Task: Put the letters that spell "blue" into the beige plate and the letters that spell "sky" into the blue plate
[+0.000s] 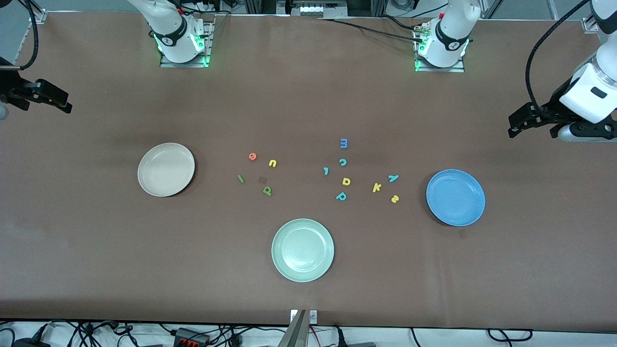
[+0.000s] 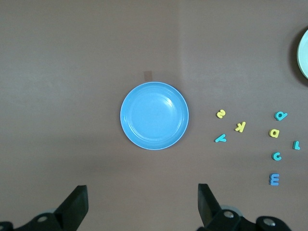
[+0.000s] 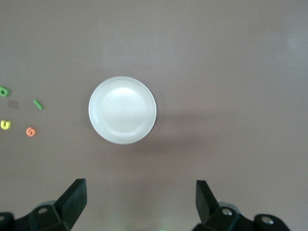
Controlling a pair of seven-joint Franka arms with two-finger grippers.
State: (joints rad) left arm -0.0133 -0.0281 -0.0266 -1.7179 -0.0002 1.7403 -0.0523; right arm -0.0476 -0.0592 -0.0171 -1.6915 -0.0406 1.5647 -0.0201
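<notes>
With both grippers spread wide and empty, the left gripper (image 1: 515, 126) hangs past the blue plate (image 1: 455, 197), closer to the 3 "sky" letters (image 1: 385, 188) beside it than the right gripper (image 1: 65, 103) past the beige plate (image 1: 166, 169).

The front view looks down from high across the brown desk (image 1: 96, 250), facing the two arm bases along its top edge, and takes in the whole surface from well off; the left wrist view looks straight down from high above the round bright blue shallow plate (image 2: 154, 116), with the left end effector (image 2: 142, 207) spread wide at its lower edge; the right wrist view does likewise over the round cream-beige shallow plate (image 3: 122, 110), above the wide-spread right end effector (image 3: 141, 204); each wrist view shares its plate and nearby foam letters with the front view.
</notes>
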